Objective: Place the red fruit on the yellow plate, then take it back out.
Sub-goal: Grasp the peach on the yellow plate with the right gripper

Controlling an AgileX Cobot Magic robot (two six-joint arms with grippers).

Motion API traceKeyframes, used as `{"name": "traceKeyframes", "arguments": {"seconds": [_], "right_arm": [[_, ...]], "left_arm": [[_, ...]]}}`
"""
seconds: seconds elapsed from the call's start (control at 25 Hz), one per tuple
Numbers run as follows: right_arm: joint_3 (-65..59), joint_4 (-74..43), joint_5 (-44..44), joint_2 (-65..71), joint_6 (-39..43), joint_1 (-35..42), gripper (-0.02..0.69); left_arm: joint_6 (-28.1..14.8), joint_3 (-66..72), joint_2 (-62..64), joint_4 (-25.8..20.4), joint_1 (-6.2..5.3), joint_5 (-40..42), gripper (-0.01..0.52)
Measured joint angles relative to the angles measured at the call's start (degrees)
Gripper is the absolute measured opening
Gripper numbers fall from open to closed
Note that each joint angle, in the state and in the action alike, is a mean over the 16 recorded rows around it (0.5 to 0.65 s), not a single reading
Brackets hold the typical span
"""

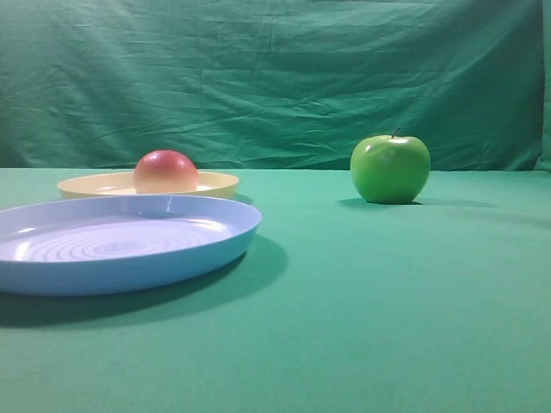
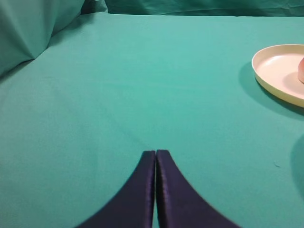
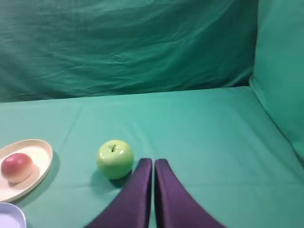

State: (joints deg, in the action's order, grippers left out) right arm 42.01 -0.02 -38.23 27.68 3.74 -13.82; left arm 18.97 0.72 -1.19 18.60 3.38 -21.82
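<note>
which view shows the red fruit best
The exterior high view: the red fruit sits close and sharp on the yellow plate. The right wrist view shows it whole but small at the left edge. The left wrist view catches only a sliver at the right edge.

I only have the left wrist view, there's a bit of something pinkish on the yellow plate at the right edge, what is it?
Observer: That is the red fruit, sitting on the yellow plate.
Operator: Anything else on the table I can't see?
Observer: A green apple stands apart on the cloth, right of the plates in the high view.
Operator: Plates, plural?
Observer: Yes, a light blue plate lies in front of the yellow one in the high view.
Operator: Where's the right pincer?
Observer: The right pincer is shut and empty, with the apple just left of its tips in the right wrist view.
</note>
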Motion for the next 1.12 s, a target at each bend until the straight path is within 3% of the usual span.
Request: {"name": "traceKeyframes", "arguments": {"seconds": [0.56, 1.12], "right_arm": [[-27.8, 1.7, 13.2, -19.9, 0.0, 8.5, 0.000], [-41.4, 0.5, 14.6, -28.3, -1.5, 9.7, 0.000]], "left_arm": [[0.0, 0.0, 0.0, 0.0, 0.00, 0.0, 0.000], [-0.1, 0.0, 0.0, 0.0, 0.00, 0.0, 0.000]]}}
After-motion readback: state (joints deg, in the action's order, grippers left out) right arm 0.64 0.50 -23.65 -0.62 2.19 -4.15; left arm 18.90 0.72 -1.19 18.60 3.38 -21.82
